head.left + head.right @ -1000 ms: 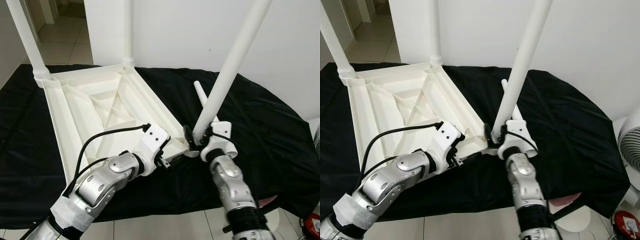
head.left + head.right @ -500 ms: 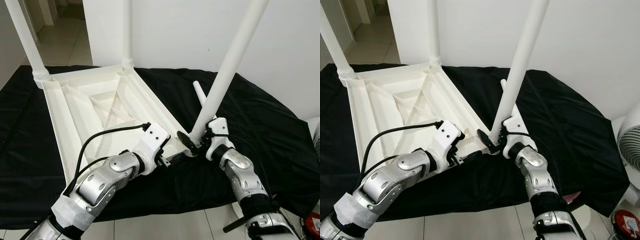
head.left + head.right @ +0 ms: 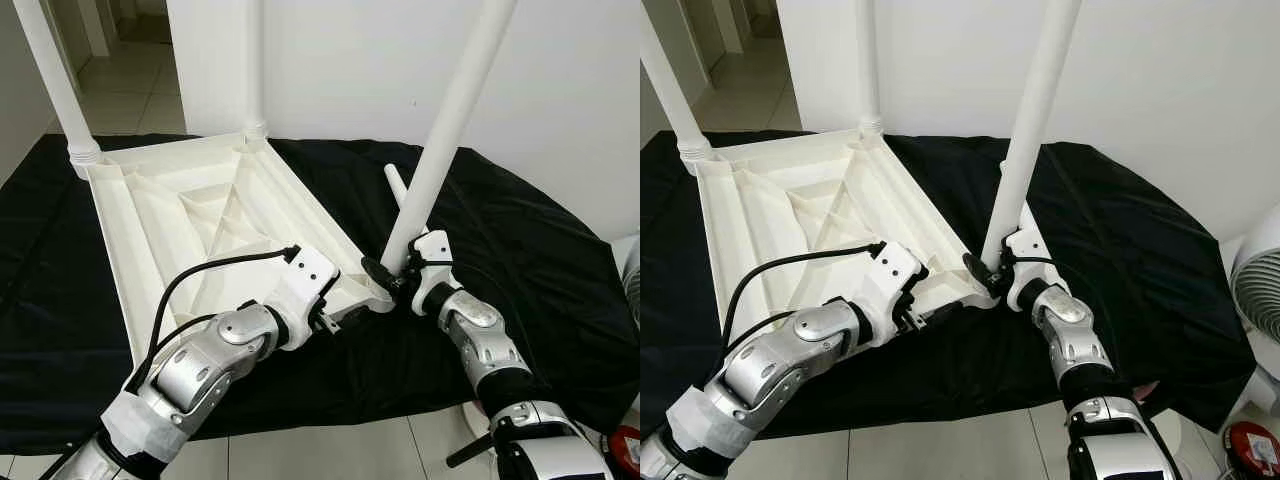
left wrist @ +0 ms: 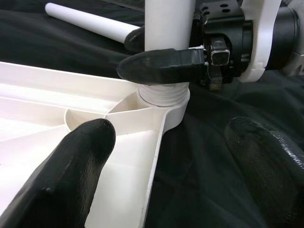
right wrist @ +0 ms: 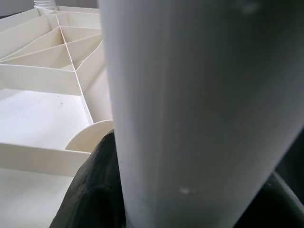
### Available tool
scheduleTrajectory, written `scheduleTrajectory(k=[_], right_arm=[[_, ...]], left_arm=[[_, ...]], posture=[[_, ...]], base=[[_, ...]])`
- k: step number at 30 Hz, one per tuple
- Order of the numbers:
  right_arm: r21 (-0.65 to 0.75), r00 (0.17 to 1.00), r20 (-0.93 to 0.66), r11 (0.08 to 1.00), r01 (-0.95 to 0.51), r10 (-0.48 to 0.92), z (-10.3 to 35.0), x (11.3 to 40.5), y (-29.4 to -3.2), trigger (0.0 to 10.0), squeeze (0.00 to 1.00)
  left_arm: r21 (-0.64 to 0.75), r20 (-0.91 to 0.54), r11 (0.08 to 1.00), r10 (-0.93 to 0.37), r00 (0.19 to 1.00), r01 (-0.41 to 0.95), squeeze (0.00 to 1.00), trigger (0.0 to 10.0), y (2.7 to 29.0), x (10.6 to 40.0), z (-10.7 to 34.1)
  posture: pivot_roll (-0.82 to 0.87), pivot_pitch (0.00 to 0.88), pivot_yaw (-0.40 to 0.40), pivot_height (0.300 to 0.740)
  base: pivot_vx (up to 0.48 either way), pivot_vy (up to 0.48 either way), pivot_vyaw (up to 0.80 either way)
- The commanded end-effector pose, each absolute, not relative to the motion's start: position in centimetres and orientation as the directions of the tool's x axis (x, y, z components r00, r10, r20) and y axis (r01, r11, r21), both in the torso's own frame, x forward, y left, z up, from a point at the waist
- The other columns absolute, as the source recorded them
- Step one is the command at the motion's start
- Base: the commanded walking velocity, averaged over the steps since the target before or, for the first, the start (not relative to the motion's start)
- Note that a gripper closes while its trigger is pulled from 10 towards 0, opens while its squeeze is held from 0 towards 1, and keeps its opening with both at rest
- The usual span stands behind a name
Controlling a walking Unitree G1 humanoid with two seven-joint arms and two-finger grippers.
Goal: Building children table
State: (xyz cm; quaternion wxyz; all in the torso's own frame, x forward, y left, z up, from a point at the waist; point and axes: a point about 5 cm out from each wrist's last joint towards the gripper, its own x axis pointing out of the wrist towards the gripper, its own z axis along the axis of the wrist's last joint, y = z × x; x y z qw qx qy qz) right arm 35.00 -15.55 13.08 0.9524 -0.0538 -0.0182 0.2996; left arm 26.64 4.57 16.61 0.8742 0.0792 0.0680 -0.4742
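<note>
Right gripper [image 3: 392, 275] was found clamped on the base of a white table leg [image 3: 447, 120], which stood in the near corner socket of the inverted table top [image 3: 190, 215] on a black cloth [image 3: 520, 240]. We noted the left gripper [image 4: 166, 156] spread wide beside that corner, and a loose leg [image 3: 398, 187] lying on the cloth behind.

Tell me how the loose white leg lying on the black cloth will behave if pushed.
The loose leg is a smooth round tube, so it will probably roll sideways. It looks like hollow plastic, so likely light and stiff. The soft black cloth may slow its rolling.
</note>
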Motion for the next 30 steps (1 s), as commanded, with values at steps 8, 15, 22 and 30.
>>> scheduleTrajectory(k=[8,15,22,30], right_arm=[[-0.009,0.881,-0.058,0.883,-0.47,0.469,10.8,34.3,-15.5,10.0,0.0],[0.109,0.983,-0.067,0.98,-0.166,0.173,10.7,33.7,-13.6,10.0,0.0],[0.142,0.998,-0.065,0.989,0.027,-0.018,10.9,33.1,-12.8,10.0,0.0],[0.194,1.0,0.009,0.981,0.027,-0.029,12.4,33.2,-11.5,10.0,0.0]], left_arm=[[0.025,-0.203,0.415,-0.889,0.411,0.91,0.0,10.0,4.0,25.6,16.4],[0.02,-0.196,0.408,-0.894,0.404,0.913,0.0,10.0,3.8,25.5,16.4],[0.02,-0.194,0.409,-0.894,0.405,0.912,0.0,10.0,3.7,25.5,16.4],[0.022,-0.192,0.406,-0.895,0.402,0.914,0.0,10.0,3.6,25.6,16.5]], posture=[[0.07,0.032,-0.092,0.74],[0.07,0.024,-0.095,0.74],[0.07,0.015,-0.095,0.74],[0.07,0.012,-0.093,0.74]], base=[[0.0,0.0,0.0],[0.0,0.0,0.0],[0.0,0.0,0.0],[0.0,0.0,0.0]])
